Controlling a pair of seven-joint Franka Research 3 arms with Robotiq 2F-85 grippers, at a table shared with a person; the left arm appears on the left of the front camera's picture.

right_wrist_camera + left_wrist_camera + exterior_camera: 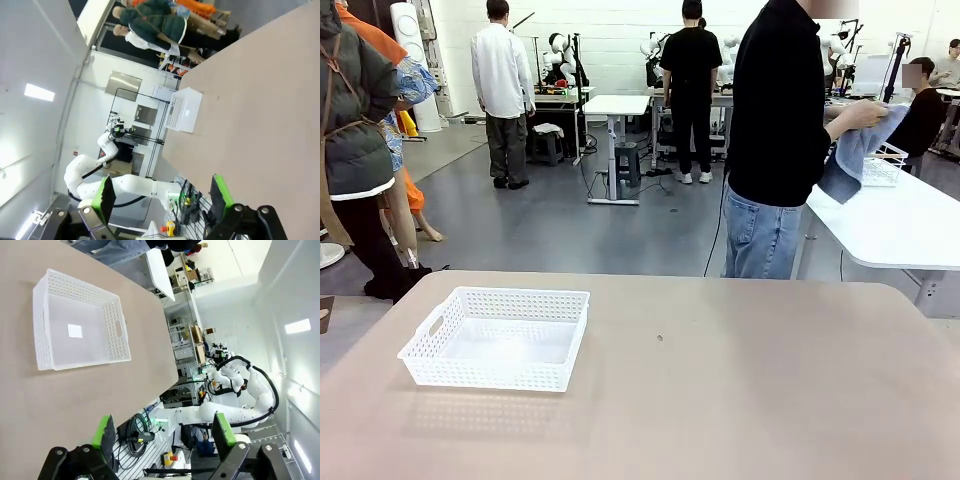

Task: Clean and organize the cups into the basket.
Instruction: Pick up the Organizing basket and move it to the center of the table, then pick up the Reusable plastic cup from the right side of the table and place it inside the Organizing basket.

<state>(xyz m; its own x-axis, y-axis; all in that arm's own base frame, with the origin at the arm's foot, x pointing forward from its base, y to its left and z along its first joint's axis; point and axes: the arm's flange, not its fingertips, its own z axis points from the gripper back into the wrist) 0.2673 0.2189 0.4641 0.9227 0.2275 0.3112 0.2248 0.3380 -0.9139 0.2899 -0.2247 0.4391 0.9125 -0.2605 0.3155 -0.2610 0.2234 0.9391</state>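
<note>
The basket [485, 372], white with lattice sides and handle cutouts, sits empty on the left part of the tan table [740, 390]. The cups are out of view. In the left wrist view my left gripper [164, 434] is open, held well above the table edge, with the basket [120, 335] far ahead of it. My right gripper [163, 195] is also open with nothing between its green pads; the basket [184, 111] is small and distant across the table.
A person in a black top [780, 100] stands at the table's far right side, turned away, holding a blue-grey cloth [855, 155] over a neighbouring white table [900, 225]. A white lattice basket [882, 165] stands there.
</note>
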